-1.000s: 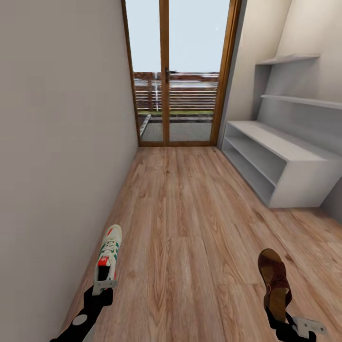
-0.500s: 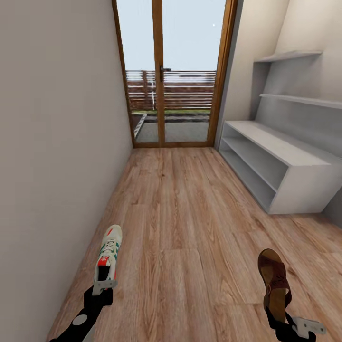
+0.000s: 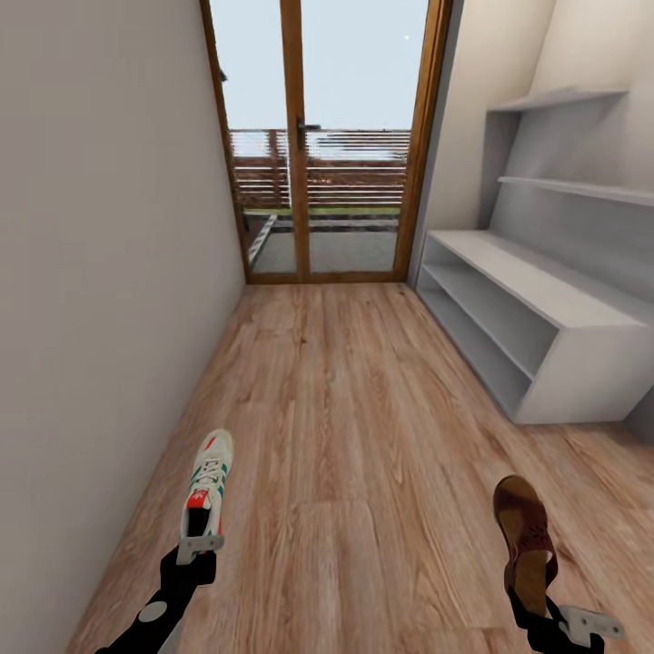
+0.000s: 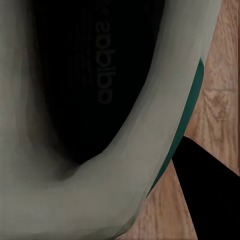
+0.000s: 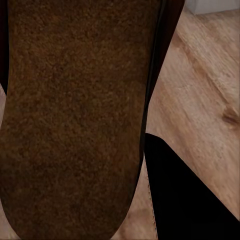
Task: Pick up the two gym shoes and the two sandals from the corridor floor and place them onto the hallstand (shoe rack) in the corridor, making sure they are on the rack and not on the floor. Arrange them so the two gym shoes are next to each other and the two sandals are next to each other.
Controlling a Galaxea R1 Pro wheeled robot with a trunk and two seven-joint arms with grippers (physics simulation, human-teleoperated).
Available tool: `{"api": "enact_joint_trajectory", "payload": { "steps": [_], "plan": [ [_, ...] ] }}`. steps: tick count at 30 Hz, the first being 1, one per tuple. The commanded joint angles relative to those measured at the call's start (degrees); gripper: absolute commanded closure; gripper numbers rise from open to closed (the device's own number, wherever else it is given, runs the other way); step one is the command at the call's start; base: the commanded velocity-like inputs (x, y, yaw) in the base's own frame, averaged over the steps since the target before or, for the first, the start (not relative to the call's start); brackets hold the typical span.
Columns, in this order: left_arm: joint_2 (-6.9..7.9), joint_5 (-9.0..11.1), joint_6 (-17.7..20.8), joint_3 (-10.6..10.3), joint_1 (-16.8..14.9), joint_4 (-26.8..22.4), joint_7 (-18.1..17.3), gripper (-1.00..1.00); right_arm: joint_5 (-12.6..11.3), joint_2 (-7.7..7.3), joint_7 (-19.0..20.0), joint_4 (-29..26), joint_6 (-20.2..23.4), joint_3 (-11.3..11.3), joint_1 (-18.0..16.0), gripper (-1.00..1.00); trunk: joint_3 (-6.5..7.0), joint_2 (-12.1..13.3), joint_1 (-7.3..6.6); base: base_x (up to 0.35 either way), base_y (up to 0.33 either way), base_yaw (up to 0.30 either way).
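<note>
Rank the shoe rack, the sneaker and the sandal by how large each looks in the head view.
1. The shoe rack, by far the largest.
2 and 3. The sneaker and the sandal look about alike, so no ranking between them. Both are held close to the camera, which inflates them against the rack.

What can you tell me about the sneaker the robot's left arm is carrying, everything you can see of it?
The gym shoe is a white low-top with green side stripes, white laces and red-orange patches on tongue and heel. It sits in the left end effector, gripped at the heel, toe pointing ahead down the corridor, above the wood floor near the left wall. The left wrist view looks into its dark lined opening, pale collar and green trim.
</note>
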Motion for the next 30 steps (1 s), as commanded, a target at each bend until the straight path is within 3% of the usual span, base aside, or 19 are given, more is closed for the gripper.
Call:
{"api": "enact_joint_trajectory", "payload": {
  "steps": [1, 30],
  "plan": [
    [0.0, 0.2, -0.2, 0.0, 0.0, 0.0, 0.1, 1.0, -0.1, 0.03, 0.5, 0.1, -0.1, -0.3, -0.1, 1.0, -0.05, 0.0, 0.02, 0.306, -0.141, 0.0],
    [0.0, 0.2, -0.3, 0.0, 0.0, 0.0, 0.0, 1.0, -0.1, 0.03, 0.5, 0.2, -0.2, -0.3, -0.1, 1.0, 0.37, 0.0, 0.02, 0.309, -0.141, 0.0]
  ]
}}
